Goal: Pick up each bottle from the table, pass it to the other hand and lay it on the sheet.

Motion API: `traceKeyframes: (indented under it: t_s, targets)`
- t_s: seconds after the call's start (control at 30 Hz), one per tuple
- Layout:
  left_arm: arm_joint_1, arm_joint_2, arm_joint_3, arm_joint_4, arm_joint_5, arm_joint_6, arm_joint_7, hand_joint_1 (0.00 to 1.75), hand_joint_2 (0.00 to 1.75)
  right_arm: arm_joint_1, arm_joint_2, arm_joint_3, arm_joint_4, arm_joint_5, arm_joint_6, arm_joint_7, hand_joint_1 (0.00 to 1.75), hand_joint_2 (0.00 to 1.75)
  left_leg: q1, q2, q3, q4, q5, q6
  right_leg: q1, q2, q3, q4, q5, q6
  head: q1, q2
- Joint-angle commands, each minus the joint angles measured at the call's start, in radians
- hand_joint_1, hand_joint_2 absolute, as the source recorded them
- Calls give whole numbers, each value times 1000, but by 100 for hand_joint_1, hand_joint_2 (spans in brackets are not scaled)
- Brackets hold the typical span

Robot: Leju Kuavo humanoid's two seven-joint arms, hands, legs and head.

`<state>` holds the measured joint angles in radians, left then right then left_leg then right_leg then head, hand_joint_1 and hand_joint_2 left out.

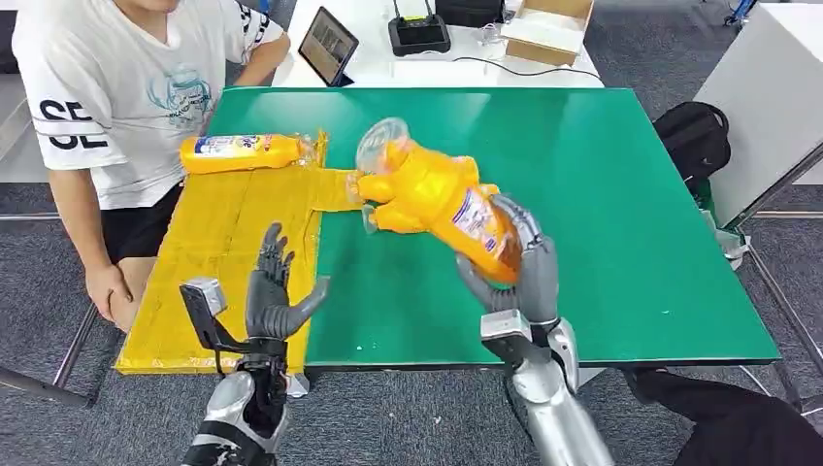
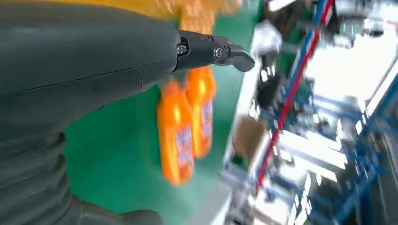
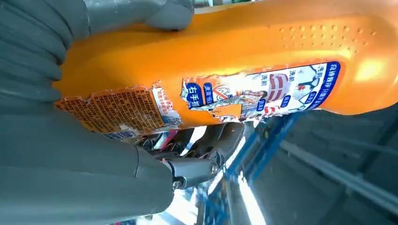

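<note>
A person [image 1: 116, 107] is sitting at upper left by another bottle [image 1: 243, 152] lying on the yellow sheet [image 1: 223, 243], and I'm gripping the orange bottle [image 1: 442, 199], torn label showing, in my right hand [image 1: 514, 272] mid-frame above the green table [image 1: 602, 194], left hand [image 1: 277, 291] spreading empty.

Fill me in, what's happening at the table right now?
The right hand holds an orange bottle tilted in the air above the green table. The left hand is open and empty over the yellow sheet, so the handover isn't done. Another bottle already lies on the sheet's far end, near a seated person.
</note>
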<state>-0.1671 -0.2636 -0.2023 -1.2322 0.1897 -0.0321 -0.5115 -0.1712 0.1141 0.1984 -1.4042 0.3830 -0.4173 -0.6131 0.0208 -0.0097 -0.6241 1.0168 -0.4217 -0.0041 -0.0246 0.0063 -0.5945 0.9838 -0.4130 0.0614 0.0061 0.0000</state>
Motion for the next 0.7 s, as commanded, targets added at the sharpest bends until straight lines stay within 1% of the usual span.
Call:
traceKeyframes:
  t_s: [0.03, 0.07, 0.17, 0.27, 0.37, 0.4, 0.43, 0.47, 0.53, 0.57, 0.6, 0.7]
  targets:
    - [12, 31, -146, -82, 50, -43, 35, 0, 175, 5, 100, 52, 253, -62, 28, -81, 175, 175, 1, 3, 5, -1, -1, 0, 2, 2, 4, -2, 0, -3, 0, 0]
    - [6, 29, -154, -72, 54, -48, 39, 0, 175, -6, 105, 71, 280, -31, -3, -85, 175, 175, 1, 4, 6, -2, -2, 1, 2, 2, 5, -2, -1, -4, 0, 0]
    - [-6, 24, -166, -46, 56, -49, 40, 0, 175, -47, 127, 96, 353, -34, -8, -85, 175, 175, 0, 3, 4, -1, -1, 1, 1, 2, 3, -1, 0, -3, 0, 0]
    - [-12, 25, -174, -30, 63, -53, 42, 0, 175, -65, 134, 109, 383, -47, -24, -85, 175, 175, 1, 5, 6, -1, -2, 1, 2, 3, 4, -1, 0, -4, 0, 0]
    - [-11, 27, -181, -26, 66, -56, 44, 0, 175, -69, 126, 114, 389, -66, -26, -85, 175, 175, 1, 3, 4, -1, -1, 1, 1, 2, 3, -1, 0, -3, 0, 0]
    - [-9, 28, -185, -25, 70, -63, 47, 0, 175, -71, 124, 114, 390, -71, -23, -85, 175, 175, 0, 3, 5, -2, -1, 1, 1, 1, 4, -1, -1, -3, 0, 0]
    - [-8, 29, -188, -23, 71, -67, 48, 0, 175, -74, 124, 116, 392, -71, -19, -85, 175, 175, 0, 2, 3, -1, -1, 1, 1, 1, 3, -1, 0, -3, 0, 0]
    - [-8, 28, -190, -21, 71, -68, 49, 0, 175, -78, 124, 119, 397, -72, -15, -81, 175, 175, 1, 3, 6, -2, -1, 1, 1, 1, 5, -2, -1, -4, 0, 0]
    - [-9, 28, -197, -13, 70, -72, 50, 0, 175, -94, 127, 133, 416, -73, 4, -77, 175, 175, 0, 2, 3, -1, -1, 1, 1, 1, 2, -1, 0, -2, 0, 0]
    - [-11, 28, -199, -9, 70, -74, 51, 0, 175, -101, 129, 141, 424, -69, 9, -73, 175, 175, 0, 3, 5, -2, -1, 1, 1, 2, 4, -1, -1, -3, 0, 0]
    - [-13, 28, -198, -5, 70, -74, 51, 0, 175, -105, 131, 146, 430, -66, 13, -69, 175, 175, 0, 2, 3, -1, 0, 1, 1, 1, 2, -1, 0, -2, 0, 0]
    - [-29, 29, -185, 17, 69, -69, 50, 0, 175, -126, 139, 182, 460, -47, 29, -51, 175, 175, 0, 3, 3, -1, -1, 1, 1, 1, 2, -1, 0, -3, 0, 0]
